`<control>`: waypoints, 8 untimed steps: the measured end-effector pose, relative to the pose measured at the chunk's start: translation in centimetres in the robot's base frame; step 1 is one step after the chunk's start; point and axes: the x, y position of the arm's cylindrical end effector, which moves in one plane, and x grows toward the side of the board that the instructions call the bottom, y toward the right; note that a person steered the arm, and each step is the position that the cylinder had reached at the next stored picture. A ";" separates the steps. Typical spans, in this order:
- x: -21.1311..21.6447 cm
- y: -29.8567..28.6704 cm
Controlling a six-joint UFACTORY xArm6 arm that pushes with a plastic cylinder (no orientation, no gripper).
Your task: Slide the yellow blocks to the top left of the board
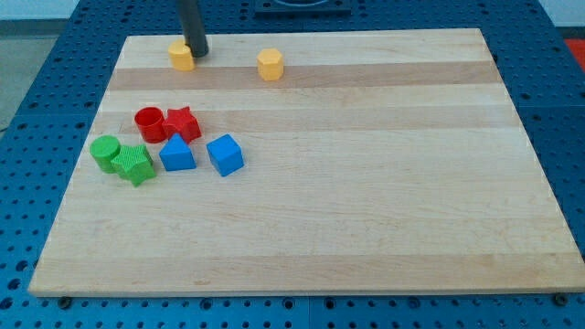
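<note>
At the view's left on the pale wooden counter (366, 210) sit a green plastic cylinder (105, 153) and a green star-shaped block (135, 164), touching. Right of them lie a red ring-like cylinder (149, 122), a red star block (183, 122), a blue triangular block (177, 153) and a blue cube (225, 154). Near the top left, my tip (197, 55) touches the right side of one yellow block (181, 56); my tool is a plain rod with nothing that spreads or clamps. The yellow hexagonal block (270, 64) sits well apart, further right.
</note>
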 end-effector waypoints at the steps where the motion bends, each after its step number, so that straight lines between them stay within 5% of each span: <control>1: 0.1 -4.9; 2: -0.4 -4.1; 4: -2.9 6.9; 8: -3.0 12.8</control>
